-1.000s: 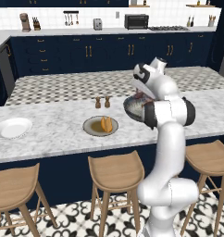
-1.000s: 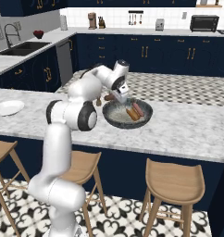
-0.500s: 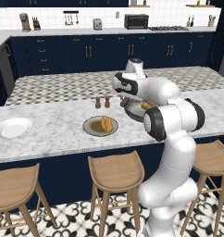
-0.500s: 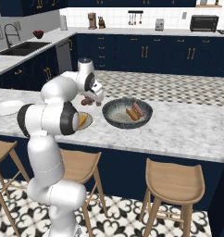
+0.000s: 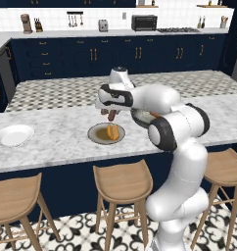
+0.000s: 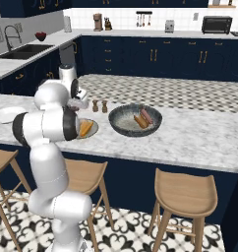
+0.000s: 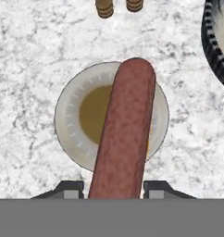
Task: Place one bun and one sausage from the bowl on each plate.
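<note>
Gripping the long reddish-brown sausage [image 7: 125, 129] in my jaws, I hover over the beige brown-centred plate [image 7: 67, 125] on the marble table [image 7: 30, 55]; I should lower it at nine o'clock of the bun [image 5: 112, 132], then release gently.

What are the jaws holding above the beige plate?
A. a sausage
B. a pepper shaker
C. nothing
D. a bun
A: in the hand view a sausage sits between the jaws, over the beige plate, where a bun already lies.

White arm [image 5: 184, 162] w/ dark joints
</note>
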